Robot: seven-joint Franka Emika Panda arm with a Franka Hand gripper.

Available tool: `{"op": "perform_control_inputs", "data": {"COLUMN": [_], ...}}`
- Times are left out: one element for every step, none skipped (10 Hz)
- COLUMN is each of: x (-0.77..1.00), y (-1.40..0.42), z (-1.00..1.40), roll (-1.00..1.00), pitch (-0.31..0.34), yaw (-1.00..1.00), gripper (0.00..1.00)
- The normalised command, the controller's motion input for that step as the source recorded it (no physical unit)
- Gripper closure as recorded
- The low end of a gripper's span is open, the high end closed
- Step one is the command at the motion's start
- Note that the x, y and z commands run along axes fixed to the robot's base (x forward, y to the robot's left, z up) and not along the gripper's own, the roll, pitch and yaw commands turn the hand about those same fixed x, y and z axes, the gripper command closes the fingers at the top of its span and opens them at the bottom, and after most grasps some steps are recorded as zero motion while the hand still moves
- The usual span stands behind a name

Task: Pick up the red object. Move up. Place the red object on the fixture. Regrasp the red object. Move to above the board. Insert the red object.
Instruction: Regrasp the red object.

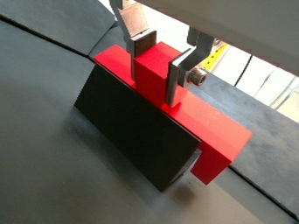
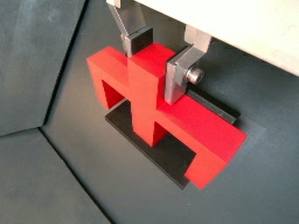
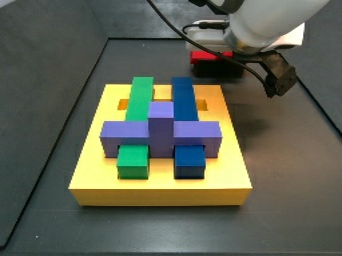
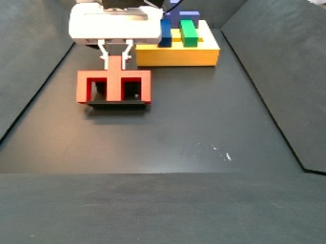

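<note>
Gripper [image 2: 160, 63]: jaws clamped on the raised stub of the red object [image 2: 158, 109].
Red object: lies on the fixture [image 1: 135, 131], directly under the jaws.
Board [image 4: 185, 55]: yellow, just beyond the jaws.
Floor [image 4: 192, 143]: dark, matte, walled.

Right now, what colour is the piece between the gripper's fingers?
Bright red, clearest in a wrist view; gripper straddles its stub.
</note>
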Motion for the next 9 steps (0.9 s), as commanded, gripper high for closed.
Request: {"op": "perform_control_inputs", "data": {"x": [0.0, 0.0, 0.0, 0.0, 0.0, 0.0, 0.0, 0.0, 0.0], "y": [0.0, 0.0, 0.0, 0.0, 0.0, 0.0, 0.0, 0.0, 0.0], "z": [0.0, 0.0, 0.0, 0.0, 0.0, 0.0, 0.0, 0.0, 0.0], "roll": [0.0, 0.0, 0.0, 0.0, 0.0, 0.0, 0.0, 0.0, 0.0], "pitch": [0.0, 0.0, 0.0, 0.0, 0.0, 0.0, 0.0, 0.0, 0.0], "yaw": [0.0, 0.0, 0.0, 0.0, 0.0, 0.0, 0.0, 0.0, 0.0], "gripper": [1.0, 1.0, 1.0, 1.0, 1.0, 1.0, 1.0, 1.0, 1.0]}}
